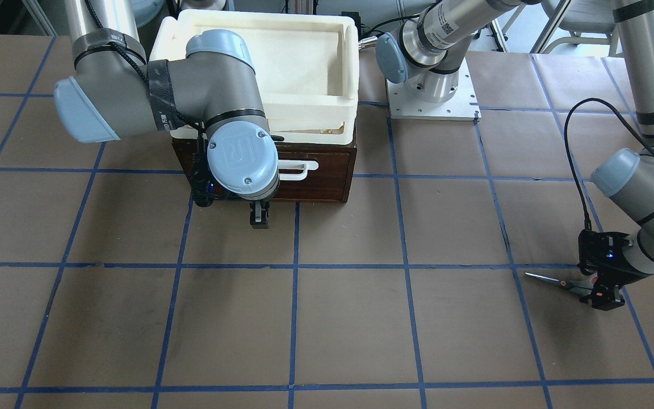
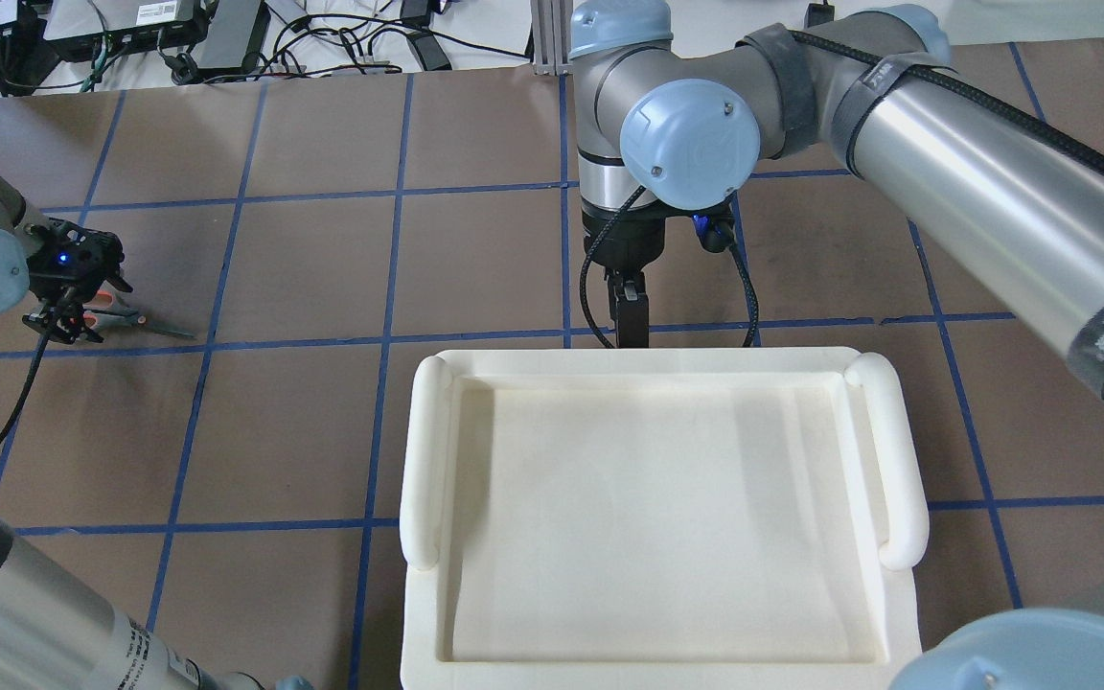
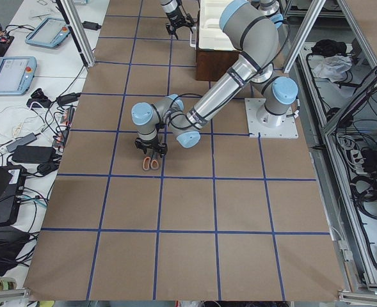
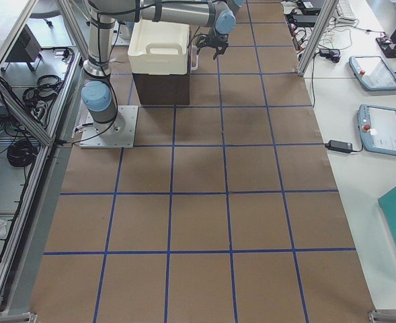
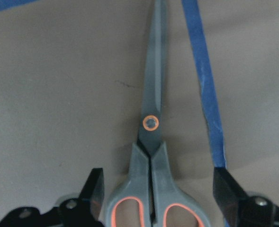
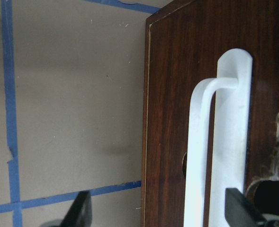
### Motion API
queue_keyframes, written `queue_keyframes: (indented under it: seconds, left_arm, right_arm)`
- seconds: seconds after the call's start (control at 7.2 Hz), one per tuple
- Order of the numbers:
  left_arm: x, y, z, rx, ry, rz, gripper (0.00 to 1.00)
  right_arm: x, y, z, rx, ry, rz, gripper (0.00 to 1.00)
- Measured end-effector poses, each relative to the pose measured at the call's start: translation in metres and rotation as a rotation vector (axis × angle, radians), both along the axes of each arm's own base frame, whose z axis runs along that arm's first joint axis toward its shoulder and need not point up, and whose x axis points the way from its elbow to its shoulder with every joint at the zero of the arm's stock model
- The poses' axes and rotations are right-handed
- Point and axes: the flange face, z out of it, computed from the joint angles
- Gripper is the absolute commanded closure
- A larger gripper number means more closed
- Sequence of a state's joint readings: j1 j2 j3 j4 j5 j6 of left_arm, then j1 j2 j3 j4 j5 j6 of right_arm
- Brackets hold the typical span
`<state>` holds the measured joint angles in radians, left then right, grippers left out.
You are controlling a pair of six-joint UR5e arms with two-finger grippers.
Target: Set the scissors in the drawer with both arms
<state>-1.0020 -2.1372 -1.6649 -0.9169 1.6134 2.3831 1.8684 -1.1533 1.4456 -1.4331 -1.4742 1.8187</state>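
- Front-facing view: the scissors lie flat on the desk at the picture's right, blades pointing left. The left hand is down over their handles. The right hand hangs just in front of the drawer, near its white handle. A cream tray sits on top of the drawer.
- Overhead view: the left hand is at the far left over the scissors. The right hand points down just beyond the tray's far rim, and the tray hides the drawer.
- Left side view: the scissors' orange loops show on the desk under the near arm's hand.
- Right side view: the right hand is beside the drawer front.
- Left wrist view: the left hand is spread open and grips nothing. Its fingers stand on either side of the scissors' grey handles. The blades are closed, beside a blue tape line.
- Right wrist view: the right hand is wide open and grips nothing. The white handle lies between its fingers; whether they touch it I cannot tell.
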Motion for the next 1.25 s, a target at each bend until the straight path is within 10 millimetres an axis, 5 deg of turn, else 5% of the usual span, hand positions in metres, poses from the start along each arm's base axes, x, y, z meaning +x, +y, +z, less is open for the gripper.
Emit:
queue_keyframes:
  seconds: [0.56, 0.83, 1.11, 1.25]
  left_arm:
    - [-0.002, -0.002, -0.008, -0.006, 0.025, 0.0, 0.32]
    - [-0.002, -0.003, -0.009, -0.006, 0.026, -0.002, 0.62]
    - [-0.002, -0.003, -0.008, -0.009, 0.026, -0.012, 0.79]
    - [-0.002, -0.003, -0.006, -0.012, 0.024, -0.016, 1.0]
  right_arm:
    - [0.003, 0.0, -0.016, 0.036, 0.008, -0.001, 0.0]
    - [0.005, -0.001, -0.028, 0.055, 0.014, 0.002, 0.0]
    - [0.007, -0.001, -0.034, 0.067, 0.015, 0.002, 0.0]
    - [0.008, -0.001, -0.036, 0.07, 0.014, 0.002, 0.0]
